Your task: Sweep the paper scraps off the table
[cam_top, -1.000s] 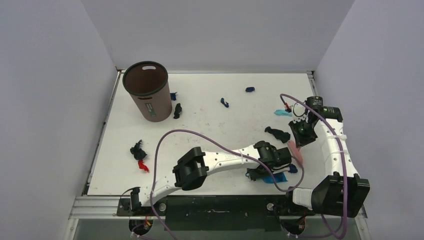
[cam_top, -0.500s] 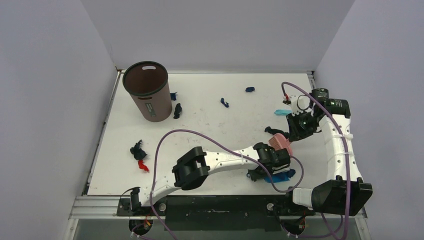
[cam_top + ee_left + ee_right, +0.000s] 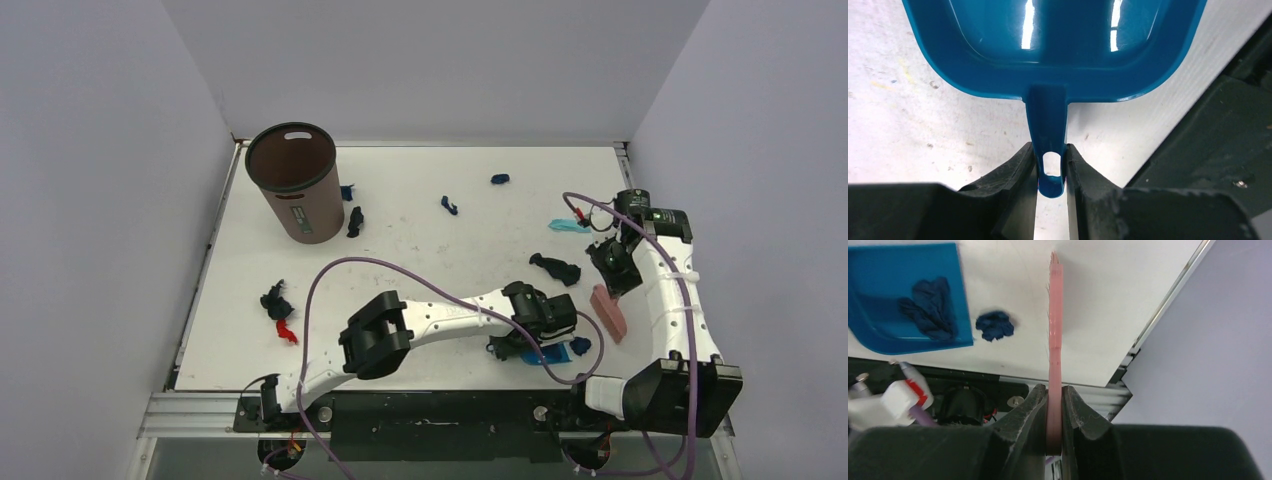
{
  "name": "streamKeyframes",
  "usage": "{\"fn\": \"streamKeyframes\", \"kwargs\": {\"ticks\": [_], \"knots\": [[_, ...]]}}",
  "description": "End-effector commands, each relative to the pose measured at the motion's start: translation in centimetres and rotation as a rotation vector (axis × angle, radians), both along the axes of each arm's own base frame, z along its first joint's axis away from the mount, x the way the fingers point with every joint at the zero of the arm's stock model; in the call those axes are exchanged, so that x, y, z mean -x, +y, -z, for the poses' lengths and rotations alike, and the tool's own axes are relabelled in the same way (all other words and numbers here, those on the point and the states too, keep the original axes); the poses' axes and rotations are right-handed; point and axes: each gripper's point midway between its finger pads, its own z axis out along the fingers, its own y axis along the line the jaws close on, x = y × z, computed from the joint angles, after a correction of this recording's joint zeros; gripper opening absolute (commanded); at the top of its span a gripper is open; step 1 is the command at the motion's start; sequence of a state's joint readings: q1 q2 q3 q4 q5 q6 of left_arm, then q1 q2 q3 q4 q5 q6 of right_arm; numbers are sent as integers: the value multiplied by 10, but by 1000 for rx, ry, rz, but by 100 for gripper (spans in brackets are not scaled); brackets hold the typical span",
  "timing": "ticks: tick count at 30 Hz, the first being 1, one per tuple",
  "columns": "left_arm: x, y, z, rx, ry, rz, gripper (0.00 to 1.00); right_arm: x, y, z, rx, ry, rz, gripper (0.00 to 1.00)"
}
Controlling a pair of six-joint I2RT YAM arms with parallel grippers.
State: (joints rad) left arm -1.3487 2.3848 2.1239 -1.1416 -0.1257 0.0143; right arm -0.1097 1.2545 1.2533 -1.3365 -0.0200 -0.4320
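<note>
Paper scraps [image 3: 994, 326] look featherlight and crumpled, so sweep, don't pinch. Left end effector [image 3: 1050, 170] is clamped on the dustpan [image 3: 1048, 40] handle, right end effector [image 3: 1054, 405] on the brush [image 3: 1054, 315].

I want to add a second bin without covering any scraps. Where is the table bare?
The widest bare patch of the table is mid-table, between the brown bin, the left arm and the dark scrap. The near right is crowded: dustpan, pink brush, left gripper, right gripper.
</note>
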Motion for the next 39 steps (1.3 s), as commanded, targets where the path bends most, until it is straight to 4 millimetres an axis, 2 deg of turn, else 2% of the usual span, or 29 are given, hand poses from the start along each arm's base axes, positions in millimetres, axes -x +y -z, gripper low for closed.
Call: {"fn": "streamKeyframes", "kwargs": {"ticks": [1,4,8,14,19,28,34,39], "knots": [[1,-2,-36,-2,-26,62,0,15,-17,-2,109,-1,24,5],[-2,-2,-33,-22,-45,74,0,25,-3,9,29,65,-1,5],[1,-2,-28,-31,-28,89,0,33,31,26,-163,140,-32,5],[8,10,-21,-85,-3,106,0,21,33,35,-187,175,-42,5],[13,16,-15,-106,20,123,0,11,41,28,-233,142,-36,5],[13,3,-5,-92,26,92,0,1,60,18,-346,128,-72,5],[7,-10,-9,-20,0,55,0,-3,64,28,-387,182,-78,5],[-4,-24,-17,82,-22,-3,0,-7,67,26,-408,175,-96,5]]}}
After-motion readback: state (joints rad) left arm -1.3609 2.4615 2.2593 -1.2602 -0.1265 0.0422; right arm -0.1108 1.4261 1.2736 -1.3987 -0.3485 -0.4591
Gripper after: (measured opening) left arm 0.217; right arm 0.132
